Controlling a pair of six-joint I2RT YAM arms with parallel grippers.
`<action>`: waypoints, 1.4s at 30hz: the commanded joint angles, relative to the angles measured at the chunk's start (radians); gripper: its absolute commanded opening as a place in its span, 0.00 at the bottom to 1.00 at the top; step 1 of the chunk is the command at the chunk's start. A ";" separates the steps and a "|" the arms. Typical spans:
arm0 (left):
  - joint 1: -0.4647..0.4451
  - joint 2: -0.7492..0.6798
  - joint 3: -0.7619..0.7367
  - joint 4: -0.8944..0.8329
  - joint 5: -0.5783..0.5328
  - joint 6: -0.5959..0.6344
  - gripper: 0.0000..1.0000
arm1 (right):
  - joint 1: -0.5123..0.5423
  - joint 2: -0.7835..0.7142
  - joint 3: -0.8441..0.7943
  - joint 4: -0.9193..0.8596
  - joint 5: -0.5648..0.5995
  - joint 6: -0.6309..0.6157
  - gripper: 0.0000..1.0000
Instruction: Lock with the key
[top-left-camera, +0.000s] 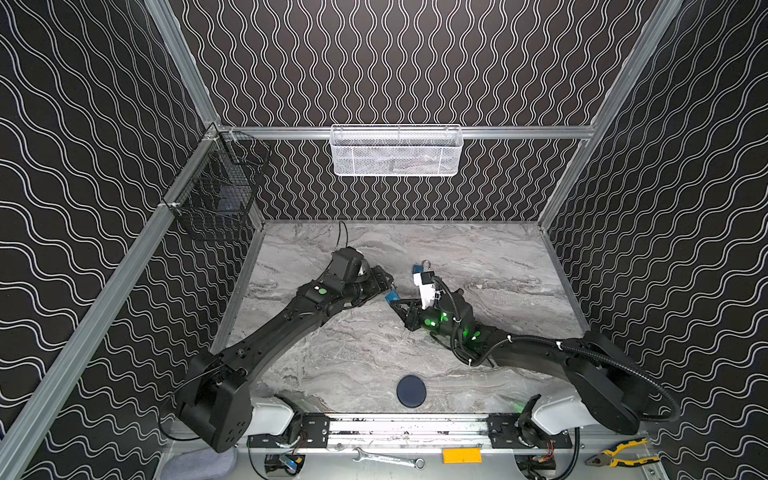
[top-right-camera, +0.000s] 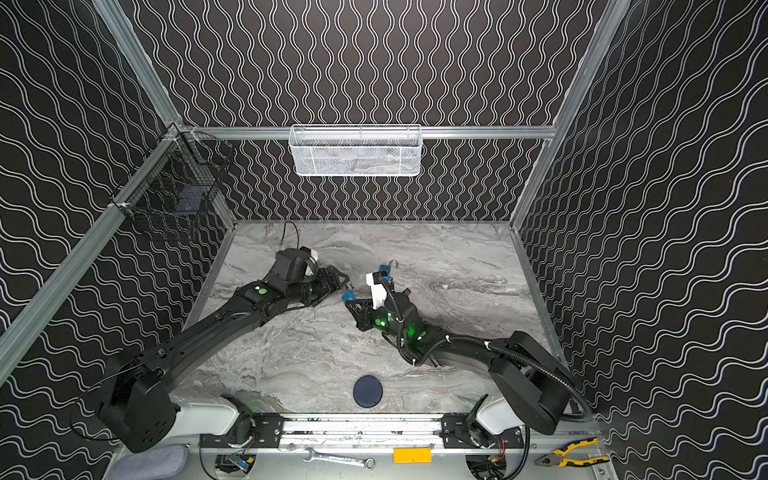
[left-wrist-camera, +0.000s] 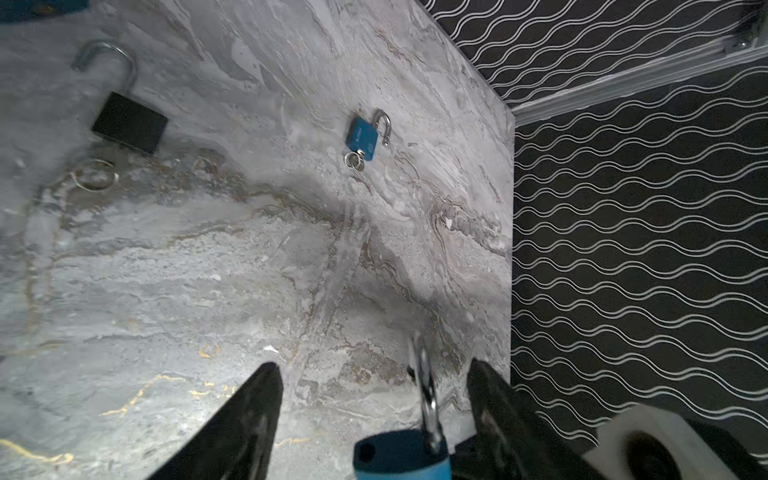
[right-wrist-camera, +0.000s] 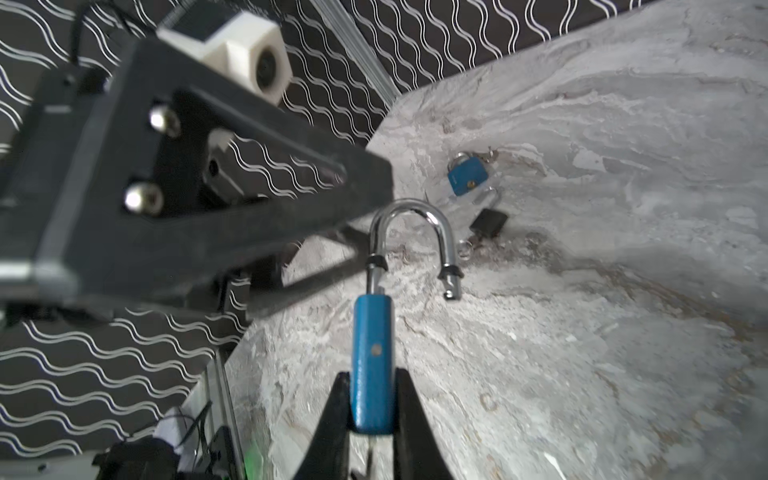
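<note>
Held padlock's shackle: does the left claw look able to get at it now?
Probably yes: the left claw is open, and the shackle of the padlock in the right claw appears to sit between its jaws, with nothing in the way.

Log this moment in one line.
right claw: shut on blue padlock | shackle: open | left claw: open, near shackle

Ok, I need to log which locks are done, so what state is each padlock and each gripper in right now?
held blue padlock: shackle open, free end out of the body.
loose blue padlock: lying on the table, shackle open.
black padlock: lying on the table, shackle open.
right gripper: shut on the held blue padlock's body.
left gripper: open, jaws either side of the held shackle.
</note>
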 joint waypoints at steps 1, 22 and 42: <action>0.015 0.031 0.013 -0.014 -0.030 0.063 0.75 | -0.004 -0.023 -0.030 -0.027 -0.061 -0.009 0.00; 0.026 0.197 0.026 0.062 0.136 0.121 0.68 | -0.020 -0.035 0.001 -0.113 -0.102 -0.046 0.00; 0.061 0.152 -0.061 0.186 0.307 0.105 0.59 | -0.167 -0.021 -0.035 -0.012 -0.233 0.028 0.00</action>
